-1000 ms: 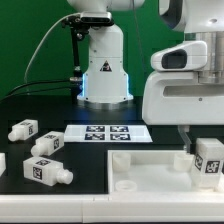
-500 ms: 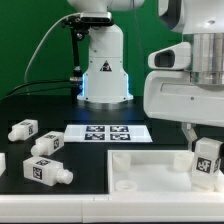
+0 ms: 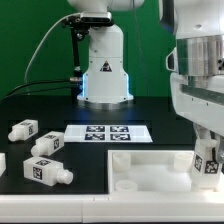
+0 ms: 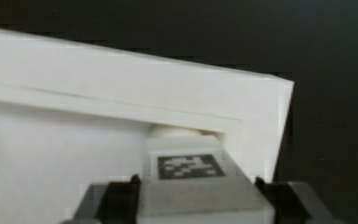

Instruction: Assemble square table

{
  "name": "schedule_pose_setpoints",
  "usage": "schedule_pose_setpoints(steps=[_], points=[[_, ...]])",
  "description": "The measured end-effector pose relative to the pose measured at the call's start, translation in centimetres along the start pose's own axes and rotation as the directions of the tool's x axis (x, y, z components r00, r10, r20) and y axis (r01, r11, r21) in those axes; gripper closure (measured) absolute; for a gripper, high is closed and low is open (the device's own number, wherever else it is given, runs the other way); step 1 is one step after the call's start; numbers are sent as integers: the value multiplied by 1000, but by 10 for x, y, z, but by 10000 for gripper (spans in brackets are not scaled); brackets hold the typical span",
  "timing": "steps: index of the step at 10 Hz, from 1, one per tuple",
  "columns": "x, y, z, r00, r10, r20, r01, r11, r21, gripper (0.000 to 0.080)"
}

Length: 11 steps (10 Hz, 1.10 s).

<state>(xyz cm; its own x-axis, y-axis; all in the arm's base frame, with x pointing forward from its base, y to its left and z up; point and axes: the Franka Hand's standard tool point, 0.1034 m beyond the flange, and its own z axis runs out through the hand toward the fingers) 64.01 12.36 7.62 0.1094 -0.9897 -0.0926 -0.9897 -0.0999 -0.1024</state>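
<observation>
The large white plastic square slab [image 3: 140,165] with a raised rim lies on the black table [image 3: 88,160] at about five o'clock in the exterior view. At its four-o'clock corner a short chunky white leg [image 3: 209,158] stands upright, clamped between the jaws of the gripper [image 3: 208,165]. The leg's black-and-white square tag shows a pattern and no letters.

Only the wrist view shows the dark fingers [image 4: 108,200] pressing both flanks of the leg [image 4: 190,160] at the slab's rim corner [image 4: 247,100]; whether the leg is seated cannot be told.

Only the exterior view shows three loose tagged legs [image 3: 48,144] near eight o'clock, the marker board [image 3: 108,132] at the centre, and the arm's white base [image 3: 103,70] at twelve, which bears a triangular symbol.
</observation>
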Motion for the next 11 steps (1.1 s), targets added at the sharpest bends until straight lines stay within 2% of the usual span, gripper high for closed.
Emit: schedule_pose_setpoints(steps=[1, 2, 3, 4, 5, 6, 8, 10, 11], points=[[0, 0, 0, 1000, -31, 1, 31, 1000, -1, 504], [1, -1, 0, 995, -96, -4, 96, 995, 5, 404], [3, -6, -3, 947, -320, -23, 320, 947, 30, 264], [6, -6, -4, 862, -506, -31, 507, 861, 28, 264], [9, -6, -4, 810, -585, -34, 586, 810, 24, 186], [8, -5, -3, 793, -608, -34, 609, 793, 22, 157], [9, -5, -3, 711, -703, -38, 703, 711, 15, 152], [11, -5, -2, 396, -917, -46, 917, 398, -32, 151], [15, -4, 1, 322, -946, -45, 946, 323, -34, 151]])
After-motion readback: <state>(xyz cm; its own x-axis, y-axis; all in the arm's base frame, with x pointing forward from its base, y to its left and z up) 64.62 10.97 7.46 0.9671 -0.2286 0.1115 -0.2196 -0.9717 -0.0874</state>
